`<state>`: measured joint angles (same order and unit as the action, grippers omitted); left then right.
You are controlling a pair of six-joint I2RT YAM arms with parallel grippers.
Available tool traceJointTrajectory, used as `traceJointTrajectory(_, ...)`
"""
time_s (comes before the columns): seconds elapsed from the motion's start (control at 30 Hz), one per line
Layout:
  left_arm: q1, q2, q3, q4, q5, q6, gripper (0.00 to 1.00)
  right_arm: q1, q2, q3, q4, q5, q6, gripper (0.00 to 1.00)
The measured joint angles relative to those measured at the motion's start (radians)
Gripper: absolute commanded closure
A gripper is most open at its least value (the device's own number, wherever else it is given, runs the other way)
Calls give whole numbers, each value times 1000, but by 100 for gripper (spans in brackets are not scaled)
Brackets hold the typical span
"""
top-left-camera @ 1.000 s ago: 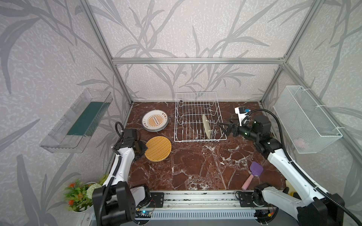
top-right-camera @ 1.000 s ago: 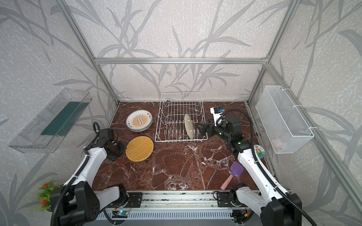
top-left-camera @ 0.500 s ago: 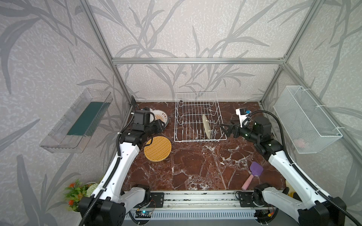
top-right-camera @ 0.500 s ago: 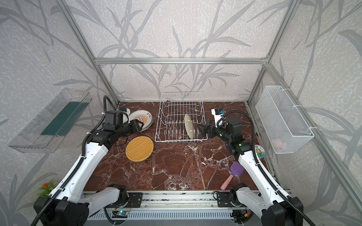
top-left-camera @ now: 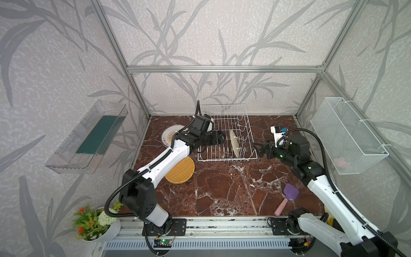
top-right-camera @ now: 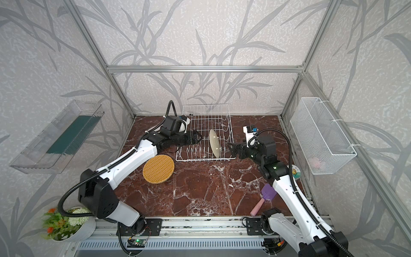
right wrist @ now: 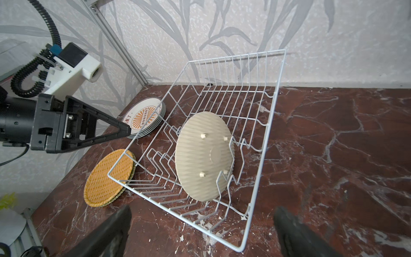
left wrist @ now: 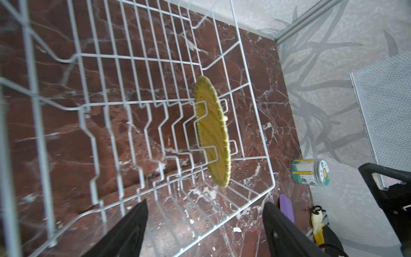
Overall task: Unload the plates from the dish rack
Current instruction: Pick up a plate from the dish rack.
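Left pincer [top-left-camera: 221, 139] and right pincer [top-left-camera: 258, 149], both apart and empty, flank the lone plate [top-left-camera: 234, 143] standing in the dish rack [top-left-camera: 226, 159]; reaching together could clash or topple it.

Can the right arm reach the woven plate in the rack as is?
Probably yes. The right end effector is open just outside the dish rack, facing the standing woven plate; only low rack wire lies between.

Surface: red-brown marble tabletop [top-left-camera: 222, 189].
Clear plastic tray [top-left-camera: 66, 153] with a green strip hangs on 1 side wall; white mesh basket [top-left-camera: 347, 135] on the opposite wall, something pink inside, blurred.
Purple scoop [top-left-camera: 289, 194], pink handle, lies near the front edge.
1 small labelled container [left wrist: 310, 172] near the wall.
Potted flowers [top-left-camera: 95, 222] at the front corner.
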<state>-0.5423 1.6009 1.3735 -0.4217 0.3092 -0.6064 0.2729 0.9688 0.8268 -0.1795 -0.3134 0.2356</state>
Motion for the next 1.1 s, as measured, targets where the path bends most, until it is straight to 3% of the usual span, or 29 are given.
traceJointTrajectory(0.13, -54, 112, 73, 14, 9, -26, 21, -3, -3, 0, -33, 46, 0, 1)
traceJointTrajectory(0.53, -87, 315, 261, -20, -12, -51, 54, -60, -42, 0, -54, 77, 3, 1)
traceJointTrajectory(0.7, -93, 353, 279, -39, -11, -60, 62, -77, -43, -1, -54, 77, 5, 1)
traceJointTrajectory(0.83, -95, 359, 279, -42, -7, -69, 75, -84, -43, -10, -54, 73, 7, 1)
traceJointTrajectory(1.1, -95, 359, 279, -42, 2, -79, 82, -88, -42, -12, -54, 68, 12, 1)
